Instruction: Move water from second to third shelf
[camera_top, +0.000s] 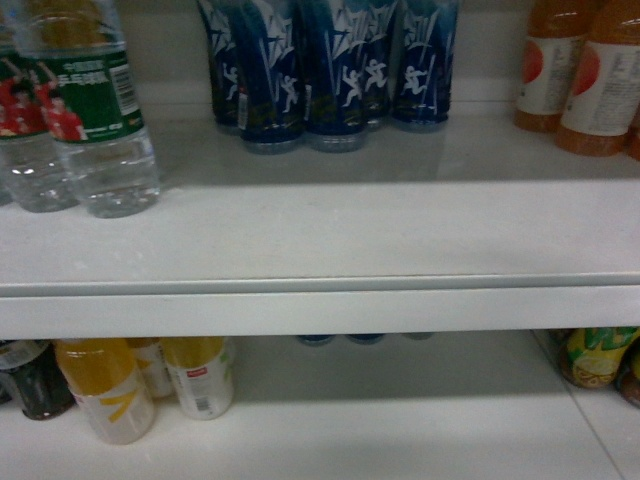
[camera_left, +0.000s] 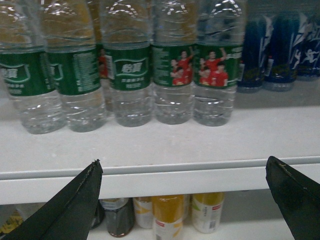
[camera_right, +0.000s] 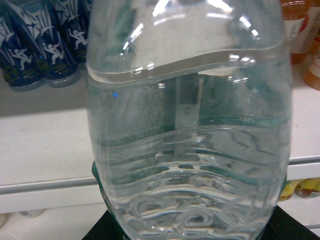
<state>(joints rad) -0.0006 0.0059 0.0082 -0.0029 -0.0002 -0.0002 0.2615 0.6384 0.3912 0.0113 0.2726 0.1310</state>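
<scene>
Closest in, the right wrist view is filled by the water bottle, clear and ribbed, its green label seen through the water; the right gripper shows only as a dark edge beneath it, fingers closed on the bottle. It hangs in front of the white shelf edge, clear of any board. The left gripper waits with fingers spread wide, holding nothing, just before the shelf lip. Behind that lip stands the row of water bottles, then the blue drink bottles, and orange juice bottles at the right. My worry: the bottle blocks this camera, so lowering it blind could knock the shelf edge or the yellow drinks below
</scene>
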